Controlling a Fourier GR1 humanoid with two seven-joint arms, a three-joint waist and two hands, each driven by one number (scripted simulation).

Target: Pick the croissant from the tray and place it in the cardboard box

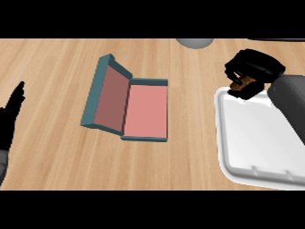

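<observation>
My right hand (pixel 252 71) sits over the far left corner of the tray (pixel 260 147), fingers curled in around the croissant (pixel 242 83). I only see a small brown bit of it showing between the black fingers, rest is hidden by the hand. Can't tell if it's lifted off the tray or resting on it. The right forearm runs back across the tray's right side to the view's right edge.

The tray is white, w/ a raised rim, on the wood counter (pixel 56 58) at the right.

To its left, apart from it, is the cardboard box (pixel 145 109): teal outside, pink inside, lid swung open to the left side. Nothing in it that I can see.

My left hand (pixel 3 123) is at the view's left edge, well apart from the box, fingers straight and pointing up, holding nothing.

At the top edge, 1 grey rounded thing (pixel 196 42) pokes in, too cut off to tell what it is.
</observation>
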